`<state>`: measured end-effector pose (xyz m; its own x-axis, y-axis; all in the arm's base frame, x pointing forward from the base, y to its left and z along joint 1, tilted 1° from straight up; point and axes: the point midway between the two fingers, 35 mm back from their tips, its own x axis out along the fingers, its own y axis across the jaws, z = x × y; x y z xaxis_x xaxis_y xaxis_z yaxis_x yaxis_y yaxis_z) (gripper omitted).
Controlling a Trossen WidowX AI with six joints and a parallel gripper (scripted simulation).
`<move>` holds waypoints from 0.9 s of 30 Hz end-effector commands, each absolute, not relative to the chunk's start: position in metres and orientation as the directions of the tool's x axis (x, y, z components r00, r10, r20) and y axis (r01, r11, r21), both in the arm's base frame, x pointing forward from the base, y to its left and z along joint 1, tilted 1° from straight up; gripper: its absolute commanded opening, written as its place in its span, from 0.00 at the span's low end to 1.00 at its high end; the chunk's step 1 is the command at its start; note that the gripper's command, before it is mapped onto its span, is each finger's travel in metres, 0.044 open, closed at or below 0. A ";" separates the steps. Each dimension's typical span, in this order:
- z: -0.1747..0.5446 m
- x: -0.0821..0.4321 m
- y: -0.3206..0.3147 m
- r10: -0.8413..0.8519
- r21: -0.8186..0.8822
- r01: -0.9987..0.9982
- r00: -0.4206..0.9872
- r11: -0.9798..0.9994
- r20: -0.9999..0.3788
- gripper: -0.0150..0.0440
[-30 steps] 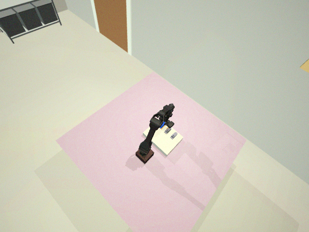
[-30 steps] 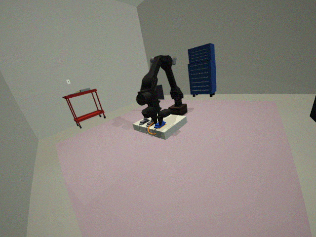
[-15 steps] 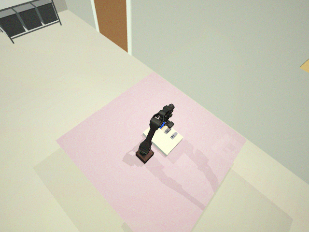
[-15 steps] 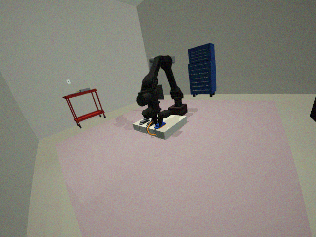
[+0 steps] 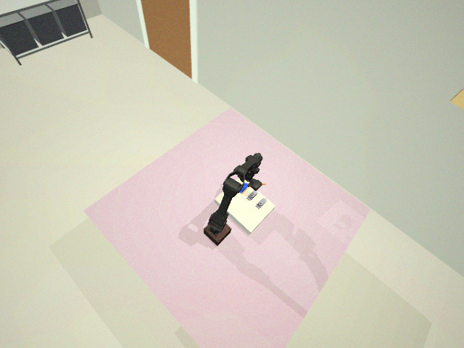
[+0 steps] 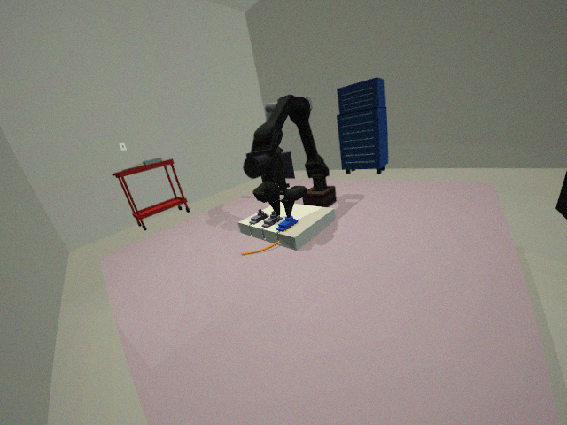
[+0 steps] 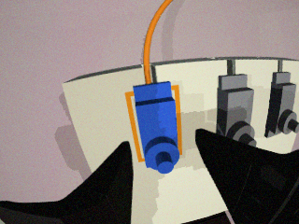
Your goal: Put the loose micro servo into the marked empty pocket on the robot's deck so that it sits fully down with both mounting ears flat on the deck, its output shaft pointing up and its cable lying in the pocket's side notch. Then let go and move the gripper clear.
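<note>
The blue micro servo [image 5: 243,188] [image 6: 287,223] [image 7: 156,119] sits low at the marked pocket on the pale deck [image 5: 243,217] [image 6: 315,213] [image 7: 93,95], its shaft up. The orange pocket outline [image 7: 179,131] shows along both its sides. Whether both ears lie fully flat is not clear. Its orange cable [image 6: 263,249] [image 7: 148,47] leaves the far end over the deck edge, beside the dark side notch [image 7: 153,74]; how deep it lies there is unclear. My gripper [image 6: 283,215] [image 7: 163,141] is open, with one finger on either side of the servo and gaps to both.
Two grey servos [image 5: 251,195] [image 5: 261,203] [image 6: 272,220] [image 6: 259,216] [image 7: 235,109] [image 7: 282,105] sit in the deck beside the blue one; the right finger is close to the nearer one in the wrist view. The deck stands on a pink mat [image 5: 149,232] [image 6: 320,320].
</note>
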<state>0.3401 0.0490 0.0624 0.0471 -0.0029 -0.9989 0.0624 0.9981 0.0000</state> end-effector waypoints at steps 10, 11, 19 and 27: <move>0.122 0.235 0.056 -0.003 -0.001 0.064 0.039 0.998 -0.999 1.00; 0.123 0.233 0.056 -0.003 -0.001 0.064 0.039 0.998 -0.999 1.00; 0.128 0.233 0.056 -0.003 0.000 0.063 0.040 0.998 -0.999 1.00; 0.172 0.233 0.056 0.000 0.003 0.061 0.044 0.998 -0.999 1.00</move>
<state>0.2341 0.0563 0.1561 0.0352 -0.0018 -0.9994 0.0600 0.9982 0.0003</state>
